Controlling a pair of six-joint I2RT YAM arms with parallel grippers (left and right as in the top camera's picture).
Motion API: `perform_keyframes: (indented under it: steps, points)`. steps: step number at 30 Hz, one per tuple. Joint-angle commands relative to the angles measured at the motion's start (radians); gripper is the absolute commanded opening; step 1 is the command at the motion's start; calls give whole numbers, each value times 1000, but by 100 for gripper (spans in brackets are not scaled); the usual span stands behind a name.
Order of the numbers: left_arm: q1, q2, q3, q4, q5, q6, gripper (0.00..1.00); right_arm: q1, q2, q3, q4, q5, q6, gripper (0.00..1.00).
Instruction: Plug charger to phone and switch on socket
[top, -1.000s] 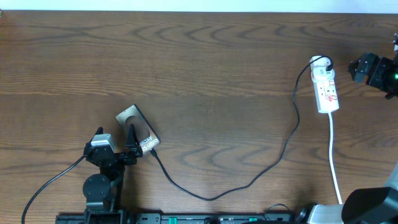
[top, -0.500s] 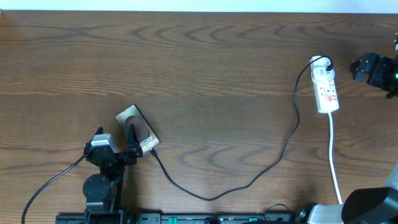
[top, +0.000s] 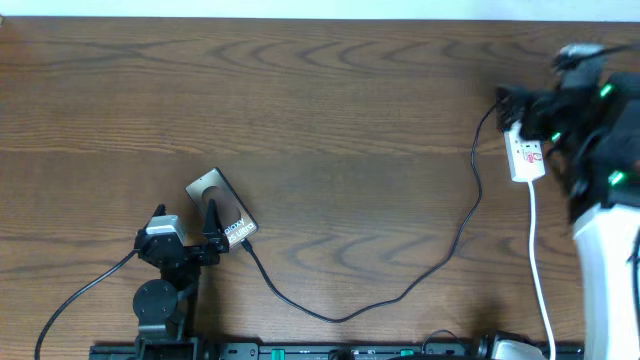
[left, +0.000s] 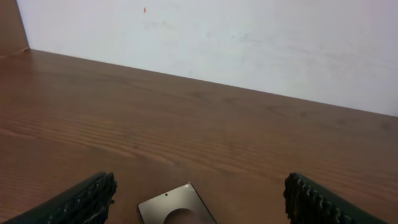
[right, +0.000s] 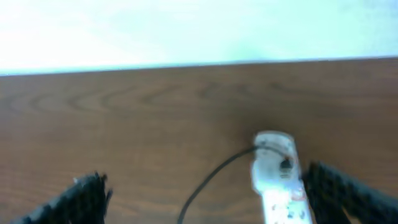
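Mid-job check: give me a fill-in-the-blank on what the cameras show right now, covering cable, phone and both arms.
1. The black cable runs from the phone to the white ____.
2. The left claw is ____, the phone on the table below it.
3. The ____ reaches over the cable's far end.
4. The other, thicker cord is ____.
Missing: power strip; open; right arm; white.

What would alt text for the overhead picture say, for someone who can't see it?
Seen from above, a blurred right arm hangs over a white socket at the right edge of a wooden table. A black charger runs from the socket in a long curve to a phone at lower left, beside the left gripper.
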Motion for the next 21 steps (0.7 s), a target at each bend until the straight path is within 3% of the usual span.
perform_keyframes:
  steps: [1, 13, 21]
  points:
    - [6, -6, -11, -47, -21, 9, 88, 60, -108, -178, 113, 3, 2, 99]
    - [6, -6, -11, -47, -21, 9, 88, 146, -555, -800, 536, -1, 6, 99]
    - [6, -6, -11, -47, -21, 9, 88, 147, -913, -1059, 567, -1, 5, 99]
